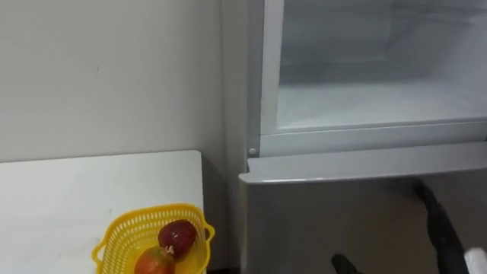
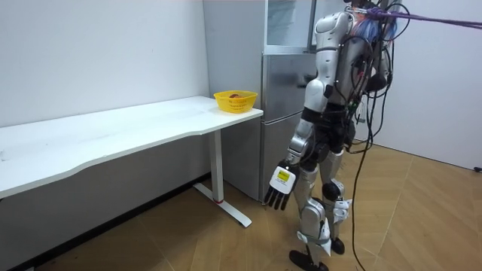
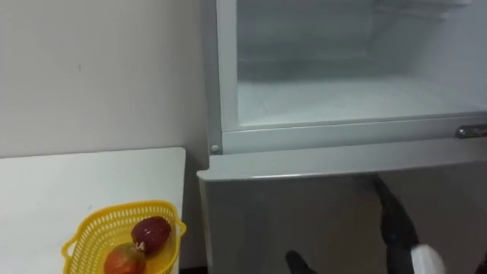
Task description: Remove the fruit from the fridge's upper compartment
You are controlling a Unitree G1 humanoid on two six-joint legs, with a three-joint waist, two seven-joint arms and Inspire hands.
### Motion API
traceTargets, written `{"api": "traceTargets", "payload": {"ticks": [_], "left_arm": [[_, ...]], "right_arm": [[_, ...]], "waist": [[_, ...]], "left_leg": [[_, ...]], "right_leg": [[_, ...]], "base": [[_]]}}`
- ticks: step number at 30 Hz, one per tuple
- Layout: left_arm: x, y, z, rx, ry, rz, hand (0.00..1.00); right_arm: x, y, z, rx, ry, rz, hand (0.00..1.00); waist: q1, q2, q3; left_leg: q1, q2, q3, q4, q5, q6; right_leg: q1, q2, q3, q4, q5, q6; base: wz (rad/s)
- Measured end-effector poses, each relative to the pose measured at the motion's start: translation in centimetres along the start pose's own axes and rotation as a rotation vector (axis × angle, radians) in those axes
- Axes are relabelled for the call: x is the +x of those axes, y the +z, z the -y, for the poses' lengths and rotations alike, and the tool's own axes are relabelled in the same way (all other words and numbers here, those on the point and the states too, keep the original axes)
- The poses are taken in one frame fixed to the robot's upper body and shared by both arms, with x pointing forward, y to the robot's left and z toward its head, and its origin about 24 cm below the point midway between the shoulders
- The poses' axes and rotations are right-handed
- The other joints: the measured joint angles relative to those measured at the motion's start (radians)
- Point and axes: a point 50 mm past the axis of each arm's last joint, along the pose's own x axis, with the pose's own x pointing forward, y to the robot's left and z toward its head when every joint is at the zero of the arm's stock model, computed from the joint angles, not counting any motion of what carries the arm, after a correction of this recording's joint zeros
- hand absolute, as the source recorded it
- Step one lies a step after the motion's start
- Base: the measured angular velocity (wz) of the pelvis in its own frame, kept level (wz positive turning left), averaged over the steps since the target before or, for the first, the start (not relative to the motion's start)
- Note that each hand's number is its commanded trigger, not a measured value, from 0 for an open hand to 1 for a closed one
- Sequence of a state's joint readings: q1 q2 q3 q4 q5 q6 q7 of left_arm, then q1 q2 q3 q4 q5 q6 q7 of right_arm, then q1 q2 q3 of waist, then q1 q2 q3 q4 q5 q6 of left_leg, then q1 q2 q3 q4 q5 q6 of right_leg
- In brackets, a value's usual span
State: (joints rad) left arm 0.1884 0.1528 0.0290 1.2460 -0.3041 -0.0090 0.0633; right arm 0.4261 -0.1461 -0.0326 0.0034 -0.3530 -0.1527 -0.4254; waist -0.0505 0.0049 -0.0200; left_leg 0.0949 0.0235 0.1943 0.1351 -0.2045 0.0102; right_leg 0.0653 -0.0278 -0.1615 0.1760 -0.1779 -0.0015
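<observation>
upper fridge (image 1: 373, 99) open, bare; fruits (image 1: 176, 236) in basket (image 1: 114, 228) at surface (image 1: 76, 190) corner; left robot hand (image 2: 280, 190) hangs splayed, empty. retrieval likely done.

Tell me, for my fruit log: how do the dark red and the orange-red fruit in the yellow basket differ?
The dark red oval fruit is maroon, the orange-red round fruit brighter. The dark red one lies further back, the orange-red one nearer the robot. Both lie side by side in the yellow plastic basket on the white table.

A long white table (image 2: 113, 132) stands against a plain white wall (image 2: 90, 53) on wood floor (image 2: 422, 218).
</observation>
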Motion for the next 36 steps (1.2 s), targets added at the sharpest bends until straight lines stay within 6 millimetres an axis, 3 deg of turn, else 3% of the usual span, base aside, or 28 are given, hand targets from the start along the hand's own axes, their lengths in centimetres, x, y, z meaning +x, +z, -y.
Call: {"api": "traceTargets", "payload": {"ticks": [3, 7, 11, 17, 25, 31, 36], "left_arm": [[0.0, -0.3, 0.6, -0.005, -0.015, -0.006, 0.00], [0.0, 0.5, 1.0, -0.006, -0.024, 0.031, 0.00], [-0.1, 0.8, 1.1, -0.006, -0.032, 0.056, 0.00], [-0.2, 0.8, 1.0, 0.000, -0.036, 0.066, 0.00], [-0.3, 0.2, 0.7, 0.041, -0.028, 0.045, 0.00], [-0.2, 0.6, 0.8, 0.063, -0.024, 0.043, 0.00], [-0.2, 0.6, 0.5, 0.085, -0.015, 0.018, 0.00]], "right_arm": [[-1.2, -3.0, -0.2, 0.014, 0.017, -0.164, 0.00], [-2.7, -6.2, -0.8, 0.060, 0.039, -0.352, 0.00], [-3.3, -7.0, -1.3, 0.078, 0.060, -0.412, 0.00], [-5.1, -10.1, -2.7, 0.032, 0.161, -0.586, 0.00], [-8.1, -14.5, -4.0, -0.075, 0.283, -0.867, 0.00], [-9.7, -16.0, -4.2, -0.125, 0.384, -1.001, 0.00], [-9.8, -16.2, -4.7, -0.105, 0.478, -1.074, 0.00]], "waist": [[-0.008, 0.018, 0.0115], [-0.022, 0.024, 0.0116], [-0.020, 0.016, 0.0112], [0.003, 0.007, 0.0120], [0.007, 0.006, 0.0126], [0.029, -0.001, 0.0158], [0.032, -0.005, 0.0200]], "left_leg": [[-0.005, 0.000, 0.022, 0.001, 0.000, 0.000], [-0.002, -0.002, 0.017, 0.001, 0.001, -0.001], [-0.001, -0.002, 0.018, 0.001, 0.001, -0.001], [0.002, -0.005, 0.017, 0.001, 0.001, -0.001], [0.000, -0.009, -0.007, 0.002, 0.001, -0.001], [0.005, -0.013, -0.013, 0.002, 0.001, -0.001], [0.004, -0.015, -0.018, 0.002, 0.001, -0.001]], "right_leg": [[-0.017, 0.002, 0.022, 0.011, 0.000, 0.000], [-0.017, 0.004, 0.026, 0.009, -0.002, -0.001], [-0.026, 0.004, 0.031, 0.008, -0.005, -0.002], [-0.011, 0.003, 0.023, -0.006, -0.003, 0.000], [0.008, 0.001, 0.010, -0.025, -0.004, 0.003], [0.019, -0.005, -0.003, -0.029, -0.007, 0.005], [0.019, -0.006, -0.005, -0.027, -0.008, 0.008]], "base": [[-0.22], [0.01], [-0.05], [0.03], [0.09], [0.05], [0.03]]}}
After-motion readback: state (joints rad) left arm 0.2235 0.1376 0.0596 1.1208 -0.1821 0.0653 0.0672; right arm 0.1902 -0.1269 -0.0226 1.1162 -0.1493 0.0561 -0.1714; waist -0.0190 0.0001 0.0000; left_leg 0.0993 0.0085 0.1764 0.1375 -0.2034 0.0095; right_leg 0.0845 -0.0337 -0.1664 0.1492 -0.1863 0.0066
